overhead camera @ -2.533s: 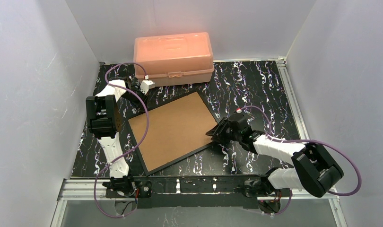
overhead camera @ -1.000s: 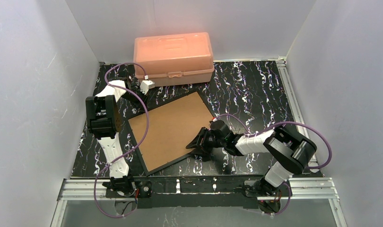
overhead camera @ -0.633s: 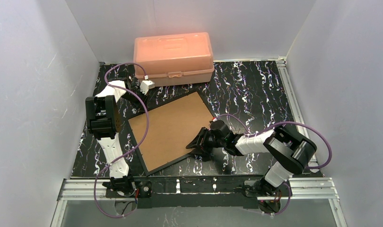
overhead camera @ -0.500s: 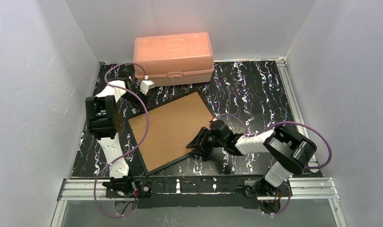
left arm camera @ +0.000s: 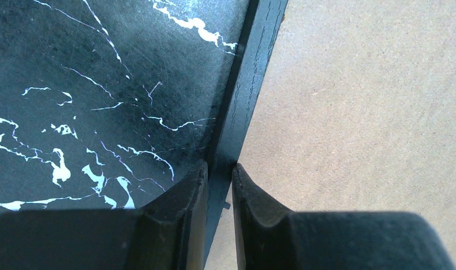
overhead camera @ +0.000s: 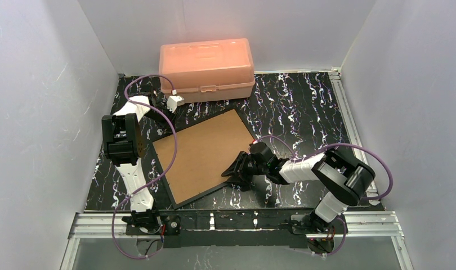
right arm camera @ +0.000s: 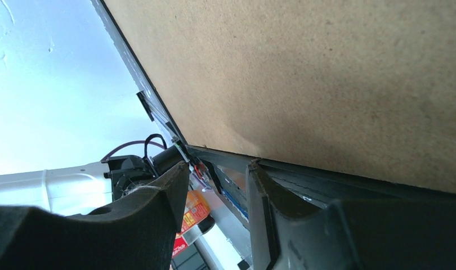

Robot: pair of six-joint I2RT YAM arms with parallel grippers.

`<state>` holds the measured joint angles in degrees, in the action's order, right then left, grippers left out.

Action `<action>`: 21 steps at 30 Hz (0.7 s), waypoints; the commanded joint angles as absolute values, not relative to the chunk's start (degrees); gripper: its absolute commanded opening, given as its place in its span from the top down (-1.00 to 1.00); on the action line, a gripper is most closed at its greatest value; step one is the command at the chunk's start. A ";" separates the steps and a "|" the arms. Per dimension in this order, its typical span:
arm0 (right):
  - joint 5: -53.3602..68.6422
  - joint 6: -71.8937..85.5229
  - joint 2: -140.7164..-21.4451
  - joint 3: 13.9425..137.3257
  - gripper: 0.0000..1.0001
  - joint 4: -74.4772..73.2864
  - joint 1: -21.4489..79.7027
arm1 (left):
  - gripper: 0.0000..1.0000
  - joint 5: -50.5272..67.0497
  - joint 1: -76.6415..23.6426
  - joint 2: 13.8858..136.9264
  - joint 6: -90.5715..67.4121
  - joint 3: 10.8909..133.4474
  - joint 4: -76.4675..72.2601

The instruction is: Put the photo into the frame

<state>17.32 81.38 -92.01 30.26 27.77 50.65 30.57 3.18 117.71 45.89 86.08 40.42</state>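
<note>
The frame (overhead camera: 197, 196) lies face down and skewed on the black marbled table, its brown backing board (overhead camera: 203, 152) on top. The photo is hidden. My left gripper (overhead camera: 165, 128) reaches down to the frame's far-left edge. In the left wrist view, the left gripper (left arm camera: 219, 166) is shut on the thin black frame rail (left arm camera: 248, 84), with the board (left arm camera: 355, 112) to its right. My right gripper (overhead camera: 235, 170) lies low at the frame's near-right edge. In the right wrist view, the right gripper (right arm camera: 217, 166) is open. One fingertip (right arm camera: 254, 169) touches the frame's edge (right arm camera: 355, 180) below the board (right arm camera: 327, 73).
A closed peach plastic box (overhead camera: 206, 64) stands at the back, just beyond the left wrist. White walls enclose the table (overhead camera: 304, 107) on three sides. A metal rail (overhead camera: 231, 222) with the arm bases runs along the near edge.
The right arm slid left along the frame's near-right edge and folded its elbow in. Over the last second nothing has visibly moved. The left arm kept still.
</note>
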 commanded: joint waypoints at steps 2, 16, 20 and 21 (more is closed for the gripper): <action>14.91 81.41 -95.58 31.91 -0.01 29.61 50.80 | 1.00 29.95 2.43 117.92 45.96 83.64 47.97; 12.38 80.53 -96.34 32.33 0.01 28.62 50.22 | 1.00 30.15 2.22 117.95 46.71 82.78 47.99; 12.67 79.03 -97.69 32.57 0.01 29.92 49.93 | 1.00 30.33 2.25 118.20 46.67 82.66 48.00; 13.05 78.07 -98.26 33.47 0.01 30.12 49.99 | 1.00 30.32 2.18 118.26 46.67 82.62 47.99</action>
